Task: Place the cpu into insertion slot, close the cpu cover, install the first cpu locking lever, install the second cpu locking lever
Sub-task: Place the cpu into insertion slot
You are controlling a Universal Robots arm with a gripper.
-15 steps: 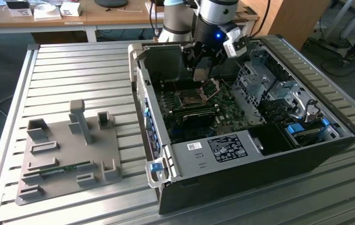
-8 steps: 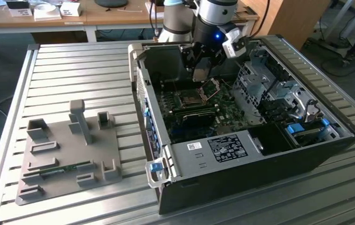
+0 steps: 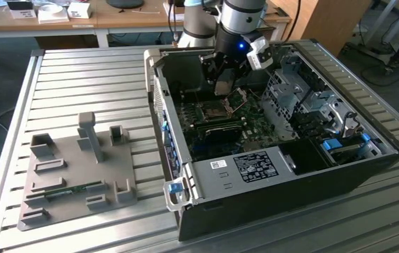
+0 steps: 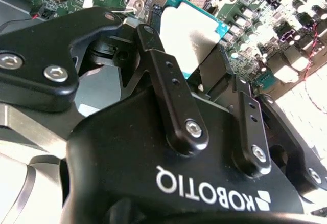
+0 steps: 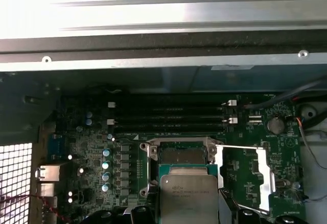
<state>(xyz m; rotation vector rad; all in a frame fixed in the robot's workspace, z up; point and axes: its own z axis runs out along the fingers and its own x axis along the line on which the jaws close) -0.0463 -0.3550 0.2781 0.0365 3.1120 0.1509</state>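
My gripper hangs inside the open computer case, shut on the cpu, a flat square chip with a silvery-grey top. In the second wrist view the cpu sits clamped between the two black fingers. The insertion slot is a square metal-rimmed socket on the green motherboard, lying bare just beyond the cpu and below it. The cpu cover, a silver frame plate, stands swung open beside the slot. In the exterior view the cpu cover tilts up next to the insertion slot.
The case walls and drive bays close in around the motherboard. Long black memory slots run past the socket. On the slatted table at the exterior view's left stands a grey fixture tray holding a green memory stick.
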